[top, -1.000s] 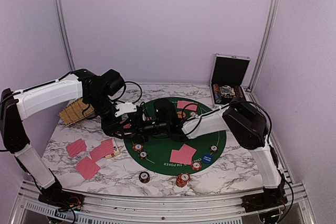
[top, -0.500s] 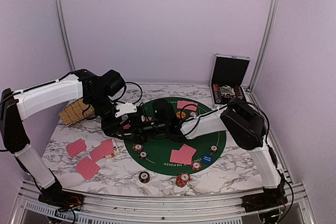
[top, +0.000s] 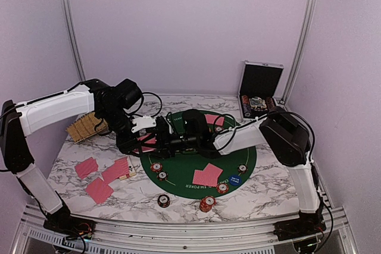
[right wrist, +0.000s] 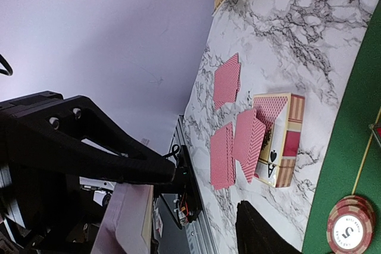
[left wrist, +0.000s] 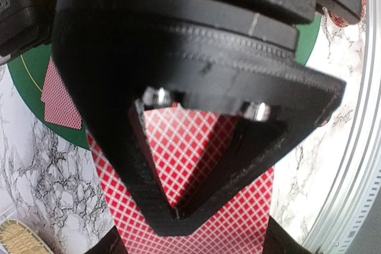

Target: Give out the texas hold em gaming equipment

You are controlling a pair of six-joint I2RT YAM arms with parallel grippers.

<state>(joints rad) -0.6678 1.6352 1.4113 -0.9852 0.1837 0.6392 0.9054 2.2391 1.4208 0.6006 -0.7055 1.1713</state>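
Red-checked deck [left wrist: 199, 147] sits clamped between the left gripper's [left wrist: 193, 245] jaws, long axis pointing out toward the right gripper [top: 180, 141], which lies across its back, jaw gap unreadable.

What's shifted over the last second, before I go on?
The right gripper and its arm slid a little to the right over the green mat. The left gripper kept its place, clamped on the deck of cards. The dealt cards and chips lie as before.
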